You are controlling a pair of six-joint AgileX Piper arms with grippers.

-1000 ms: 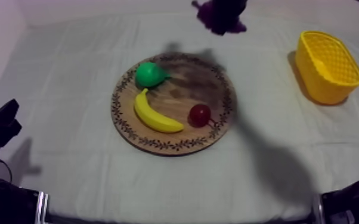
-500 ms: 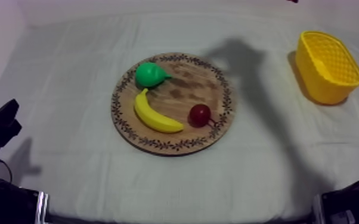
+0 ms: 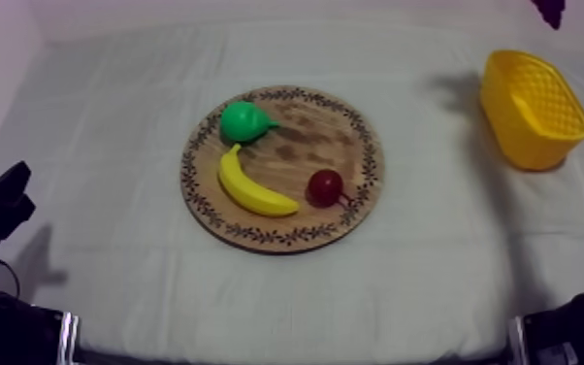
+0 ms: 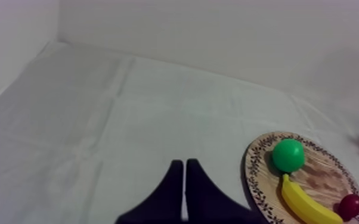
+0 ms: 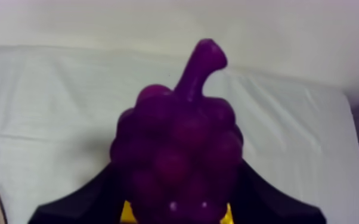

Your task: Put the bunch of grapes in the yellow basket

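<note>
Moved: bunch of grapes (image 3: pixel 549 10) from beyond the wooden board (image 3: pixel 306 146) to frame's upper right, past the yellow basket (image 3: pixel 519 141); banana (image 3: pixel 252 186), pear (image 3: pixel 243 121), small red fruit (image 3: pixel 325 186) on board | left wrist: left tool (image 4: pixel 185 190) pressed together, empty | right wrist: right tool (image 5: pixel 176 199) clamped round grapes, basket yellow just under them | lift done; lowering and release left.

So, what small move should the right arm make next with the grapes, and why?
Probably lower the bunch of grapes toward the yellow basket, then open. The right gripper is shut on the bunch, and in the right wrist view yellow shows just beneath it.
</note>
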